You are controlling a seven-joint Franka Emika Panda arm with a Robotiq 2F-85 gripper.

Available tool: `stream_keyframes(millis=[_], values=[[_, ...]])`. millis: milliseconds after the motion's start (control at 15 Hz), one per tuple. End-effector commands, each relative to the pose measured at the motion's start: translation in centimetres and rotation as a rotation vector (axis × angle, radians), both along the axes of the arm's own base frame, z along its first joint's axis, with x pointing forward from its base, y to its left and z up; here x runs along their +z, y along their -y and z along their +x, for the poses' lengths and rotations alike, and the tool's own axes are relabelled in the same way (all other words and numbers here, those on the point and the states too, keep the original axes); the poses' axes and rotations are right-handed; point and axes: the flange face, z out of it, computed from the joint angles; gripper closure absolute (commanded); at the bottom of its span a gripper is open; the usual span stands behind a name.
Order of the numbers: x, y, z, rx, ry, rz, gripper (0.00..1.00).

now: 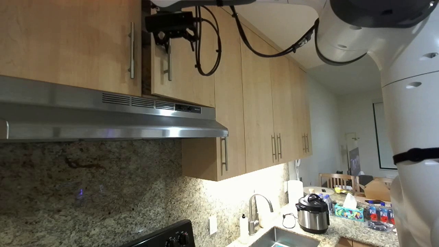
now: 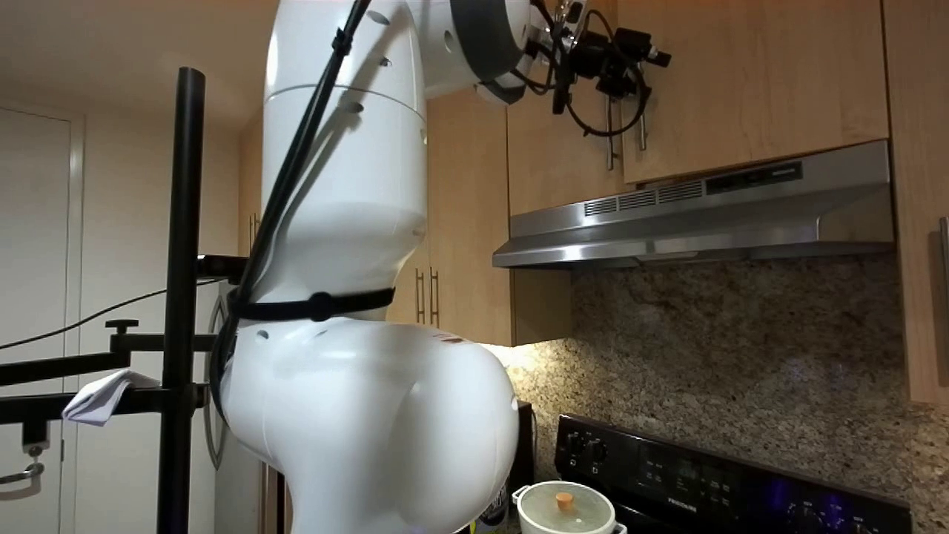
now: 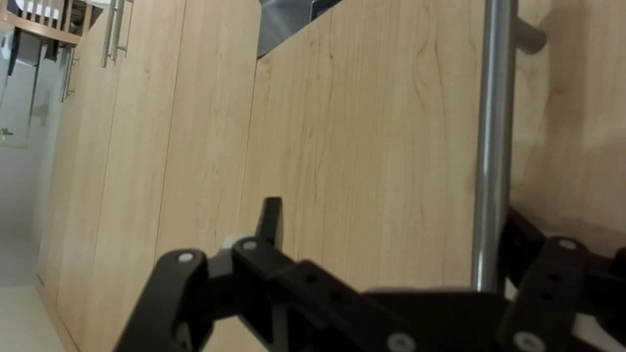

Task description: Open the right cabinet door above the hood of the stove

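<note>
The right cabinet door (image 1: 195, 75) is light wood and stands slightly ajar, with a dark gap along its left edge. It also shows in an exterior view (image 2: 764, 81) and the wrist view (image 3: 371, 146). Its steel bar handle (image 3: 494, 122) runs between my gripper's (image 3: 393, 217) spread fingers. The bar lies close against one finger, far from the other; I cannot tell if they touch. My gripper (image 1: 179, 46) is open at the handle (image 1: 169, 63). The steel hood (image 1: 113, 120) is below the door. The black stove (image 2: 726, 475) is lower, partly visible.
The twin door (image 1: 75, 44), with its own bar handle (image 1: 132, 51), is beside the gap. Longer wood doors (image 1: 257, 96) adjoin on the right. A loose cable loop (image 1: 217, 51) hangs by the gripper. A lidded white pot (image 2: 567, 512) is below, near the stove.
</note>
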Motion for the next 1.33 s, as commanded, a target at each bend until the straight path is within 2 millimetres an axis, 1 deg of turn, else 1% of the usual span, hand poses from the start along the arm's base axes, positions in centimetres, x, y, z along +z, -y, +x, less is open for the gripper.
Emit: stream_keyframes(millis=[0, 267, 467, 600, 800, 933, 1267], values=[[1.0, 4.8, -4.6, -0.063, -0.006, -0.018, 0.00], [0.9, 6.5, -6.3, 0.031, -0.007, -0.031, 0.00], [1.1, 8.5, -7.6, 0.109, -0.025, -0.037, 0.00], [1.4, 9.4, -8.4, 0.155, -0.043, -0.038, 0.00], [1.8, 11.5, -9.2, 0.203, -0.070, -0.034, 0.00], [2.1, 13.0, -10.0, 0.240, -0.092, -0.034, 0.00], [3.1, 15.9, -12.2, 0.324, -0.146, -0.036, 0.00]])
